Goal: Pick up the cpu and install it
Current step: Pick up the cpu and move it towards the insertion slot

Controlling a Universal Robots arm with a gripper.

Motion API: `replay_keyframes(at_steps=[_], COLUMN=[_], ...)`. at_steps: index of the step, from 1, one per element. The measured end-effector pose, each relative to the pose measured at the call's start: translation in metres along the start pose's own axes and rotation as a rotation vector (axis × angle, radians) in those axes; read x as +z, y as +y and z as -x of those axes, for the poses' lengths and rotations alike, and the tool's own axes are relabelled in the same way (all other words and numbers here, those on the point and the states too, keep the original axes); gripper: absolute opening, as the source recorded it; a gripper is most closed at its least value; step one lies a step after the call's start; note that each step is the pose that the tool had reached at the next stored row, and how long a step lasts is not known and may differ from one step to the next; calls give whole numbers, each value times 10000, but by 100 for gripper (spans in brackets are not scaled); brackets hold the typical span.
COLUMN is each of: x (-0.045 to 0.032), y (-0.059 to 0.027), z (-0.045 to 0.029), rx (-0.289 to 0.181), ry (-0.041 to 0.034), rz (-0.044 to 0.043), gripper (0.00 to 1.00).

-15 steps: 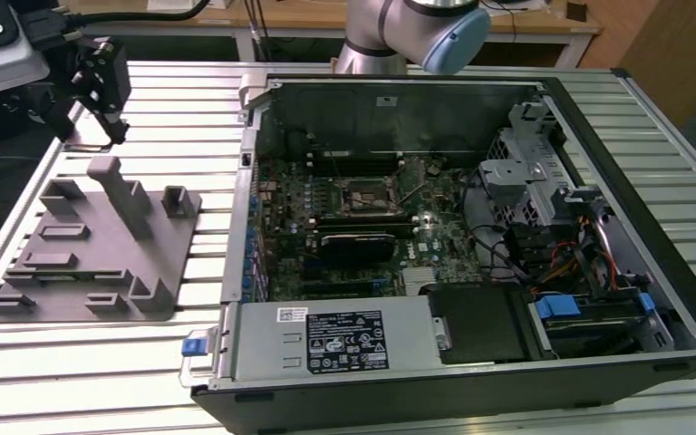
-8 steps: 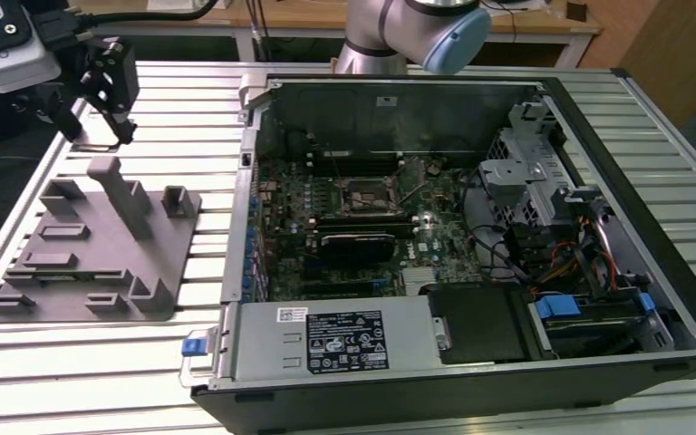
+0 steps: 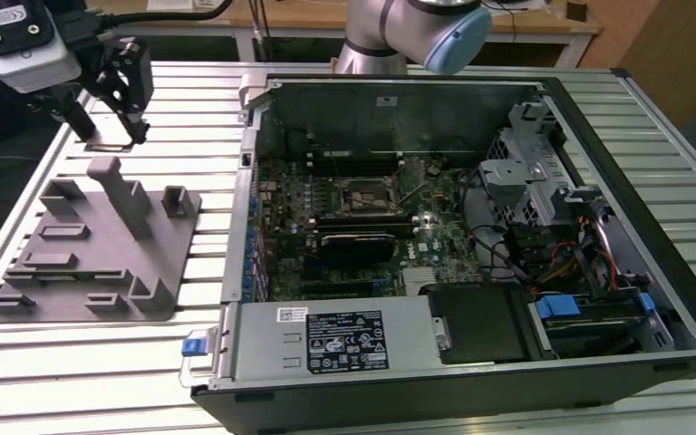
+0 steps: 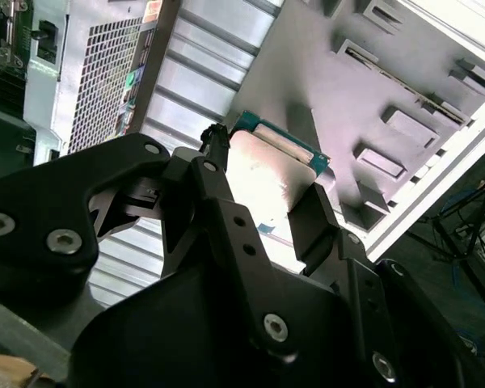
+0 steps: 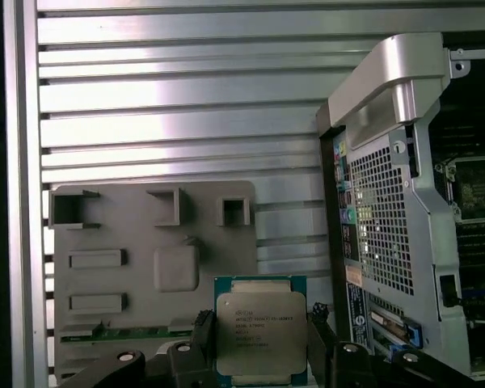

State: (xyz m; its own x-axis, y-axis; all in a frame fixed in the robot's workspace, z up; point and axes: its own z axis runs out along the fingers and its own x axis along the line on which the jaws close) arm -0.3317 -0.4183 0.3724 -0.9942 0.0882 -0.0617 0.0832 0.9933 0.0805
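Observation:
My gripper (image 3: pixel 110 136) hangs above the far end of the grey fixture block (image 3: pixel 94 258), at the exterior view's left, well clear of the open computer case (image 3: pixel 445 227). It is shut on the cpu (image 5: pixel 260 331), a flat square chip with a silvery top plate and a green rim. One black finger (image 5: pixel 202 333) presses each side of the chip. In the second wrist view the cpu (image 4: pixel 259 182) sits between the same fingers (image 4: pixel 315 218), lifted off the fixture block (image 4: pixel 347 89). The motherboard's black socket frame (image 3: pixel 366 192) lies inside the case.
The slatted metal table (image 3: pixel 130 362) carries the fixture block, with its upright posts (image 3: pixel 124 195), and the case beside it. The case's rear wall (image 5: pixel 388 226) rises between the fixture and the motherboard. A power supply (image 3: pixel 336 340) and drive bays (image 3: pixel 542 190) line the case's edges.

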Motion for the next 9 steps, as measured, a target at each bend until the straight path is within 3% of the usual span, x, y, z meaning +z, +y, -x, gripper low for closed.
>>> replay_keyframes(at_steps=[9], x=[10], y=[12], z=[149], rx=[0], ry=[0], rz=[0], gripper=[54])
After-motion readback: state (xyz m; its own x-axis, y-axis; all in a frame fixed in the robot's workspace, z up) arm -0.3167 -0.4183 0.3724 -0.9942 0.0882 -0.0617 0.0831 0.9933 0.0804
